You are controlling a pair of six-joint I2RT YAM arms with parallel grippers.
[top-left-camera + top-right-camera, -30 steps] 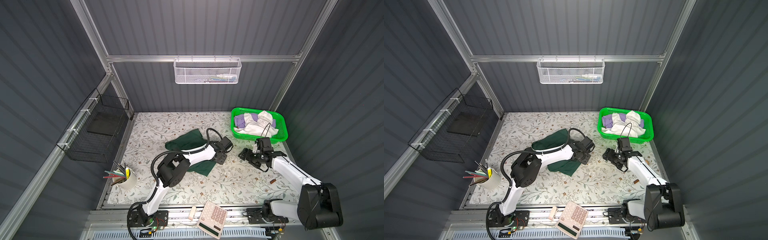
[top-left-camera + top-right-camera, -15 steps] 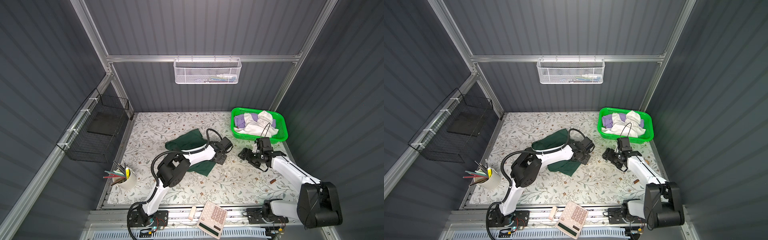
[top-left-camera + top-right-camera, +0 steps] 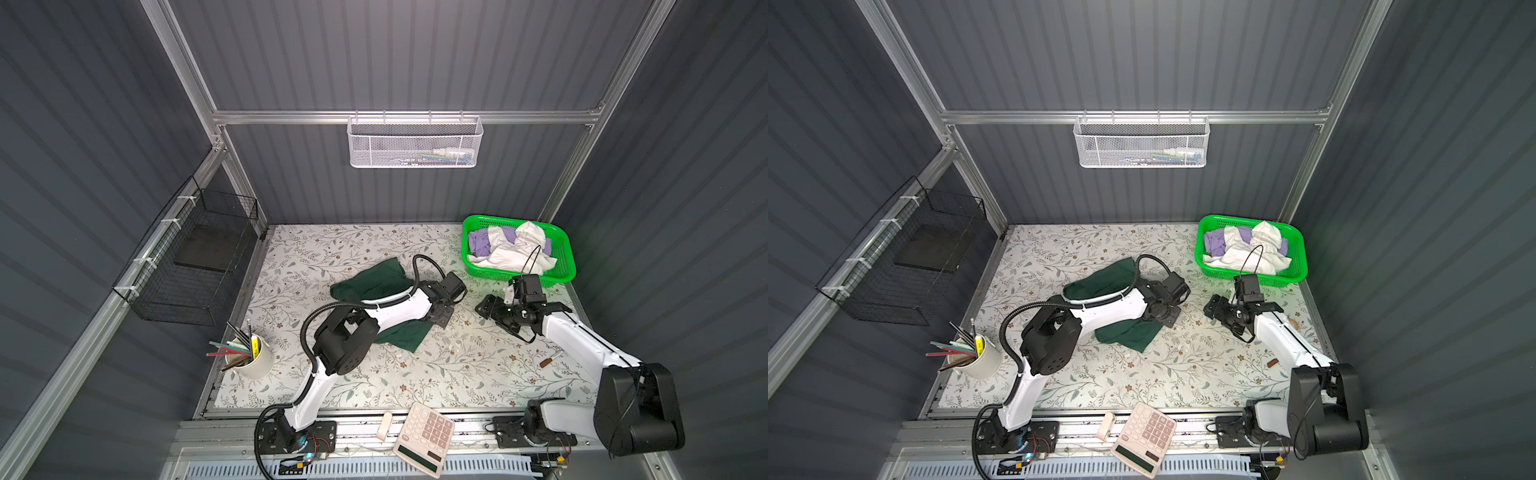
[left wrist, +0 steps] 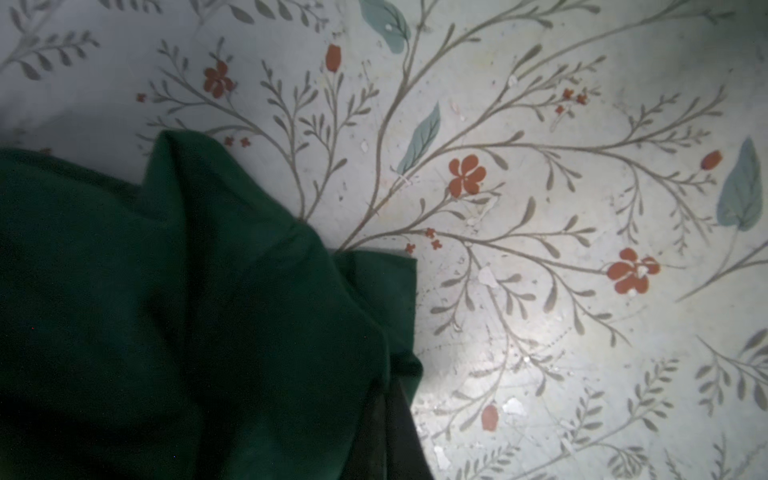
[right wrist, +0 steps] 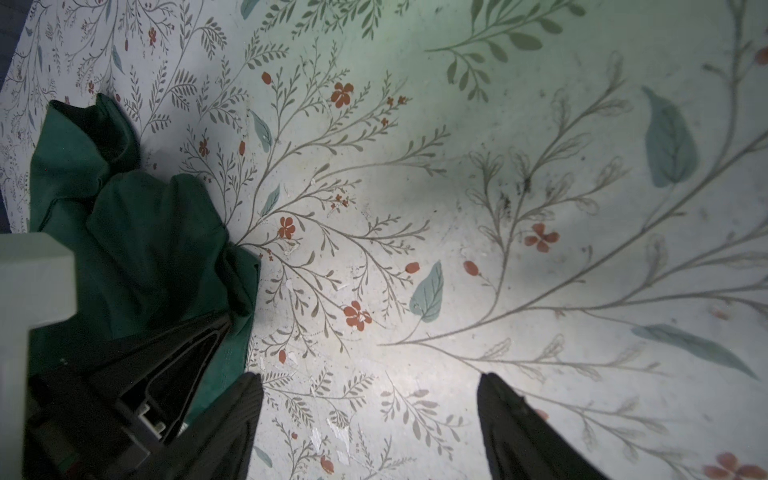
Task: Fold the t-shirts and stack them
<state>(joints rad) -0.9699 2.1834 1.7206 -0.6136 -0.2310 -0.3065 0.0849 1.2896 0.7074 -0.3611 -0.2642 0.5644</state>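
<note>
A dark green t-shirt (image 3: 374, 279) lies crumpled mid-table, partly under my left arm, in both top views (image 3: 1128, 332). My left gripper (image 3: 439, 318) is shut on that shirt's right edge; in the left wrist view the green cloth (image 4: 208, 311) bunches into the dark jaws (image 4: 385, 449). My right gripper (image 3: 484, 306) hangs open just right of it, low over bare table. In the right wrist view its fingers (image 5: 232, 424) are spread with nothing between them (image 5: 370, 415). White (image 3: 513, 255) and lavender (image 3: 478, 245) t-shirts sit heaped in the green basket (image 3: 566, 259).
A cup of pencils (image 3: 249, 359) stands front left. A calculator (image 3: 424, 436) lies on the front rail. A small brown item (image 3: 546, 362) lies right of centre. A black wire basket (image 3: 195, 266) hangs on the left wall, a white mesh one (image 3: 415, 141) on the back wall.
My left gripper has closed onto the green shirt's edge. Both arms have stayed nearly where they were.
</note>
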